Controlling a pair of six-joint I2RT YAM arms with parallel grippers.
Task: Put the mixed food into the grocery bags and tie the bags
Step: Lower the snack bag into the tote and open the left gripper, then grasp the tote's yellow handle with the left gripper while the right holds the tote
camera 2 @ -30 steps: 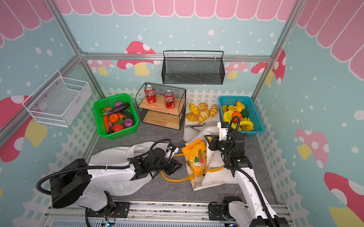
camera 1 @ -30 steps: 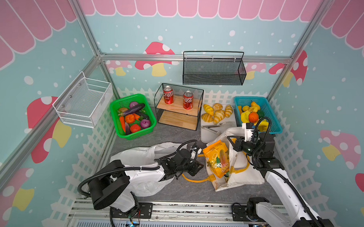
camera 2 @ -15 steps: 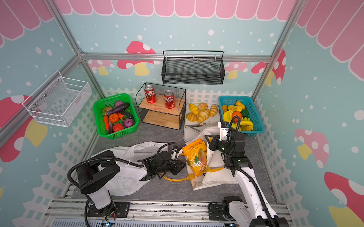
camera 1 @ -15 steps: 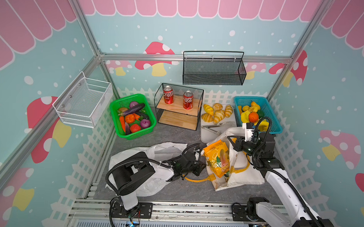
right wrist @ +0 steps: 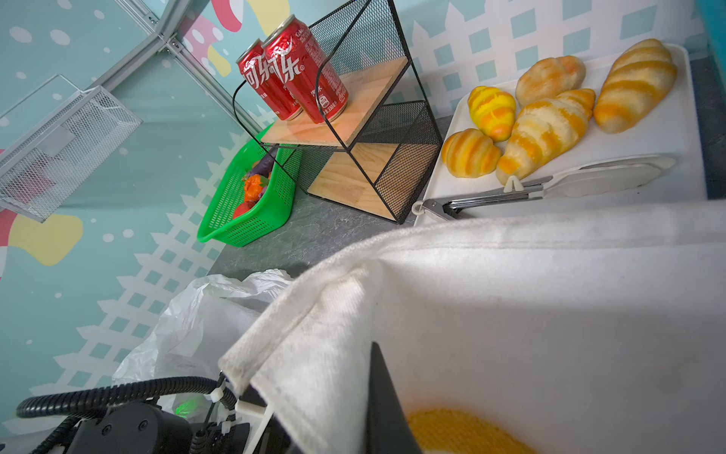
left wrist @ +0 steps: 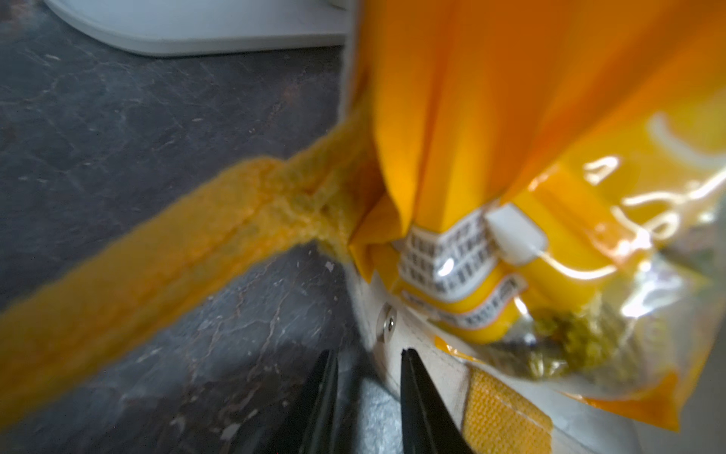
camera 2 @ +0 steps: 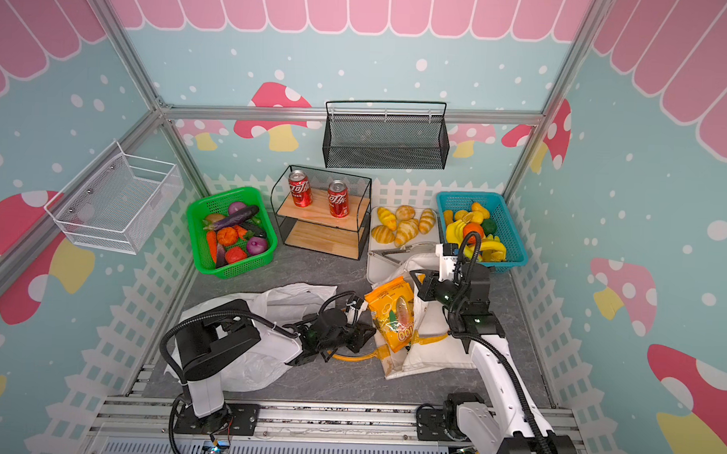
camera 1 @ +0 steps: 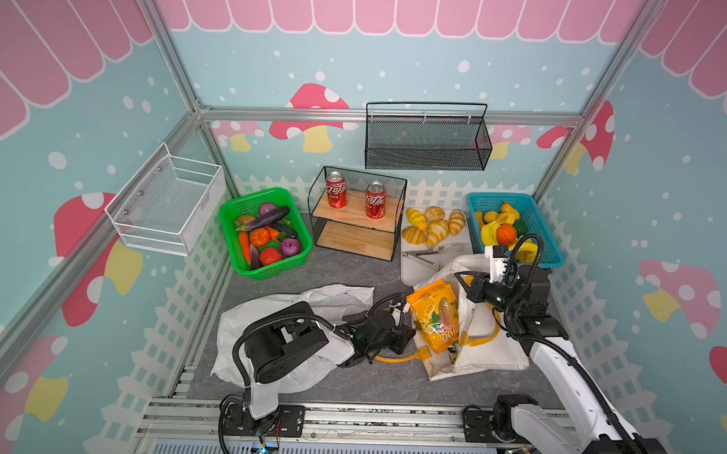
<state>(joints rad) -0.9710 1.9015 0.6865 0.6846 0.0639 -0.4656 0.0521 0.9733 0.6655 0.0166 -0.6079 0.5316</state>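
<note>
The cream tote (camera 1: pixel 486 353) (camera 2: pixel 436 355) lies right of centre with an orange snack packet (camera 1: pixel 435 318) (camera 2: pixel 394 316) standing in its mouth. My right gripper (camera 1: pixel 462 277) (camera 2: pixel 414 275) is shut on the tote's upper rim (right wrist: pixel 550 314) and holds it up. Low at the tote's lower edge, my left gripper (camera 1: pixel 408 333) (left wrist: pixel 368 351) is open; its fingertips (left wrist: pixel 406 353) sit beside the snap button, below the packet (left wrist: pixel 510 118). The white plastic bag (camera 1: pixel 242 327) (right wrist: pixel 204 314) lies crumpled under the left arm. Toy vegetables (camera 1: pixel 266 237) fill the green basket.
The tote's yellow handle (camera 1: pixel 394 357) (left wrist: pixel 157 255) trails on the floor. At the back stand a green basket (camera 1: pixel 228 240), a shelf with two red cans (camera 1: pixel 356 213), a white tray (camera 1: pixel 410 271) with bread and tongs, and a blue fruit basket (camera 1: pixel 552 255).
My left arm has swung round and its gripper has slid right, up against the tote and packet. The right arm has stayed put.
</note>
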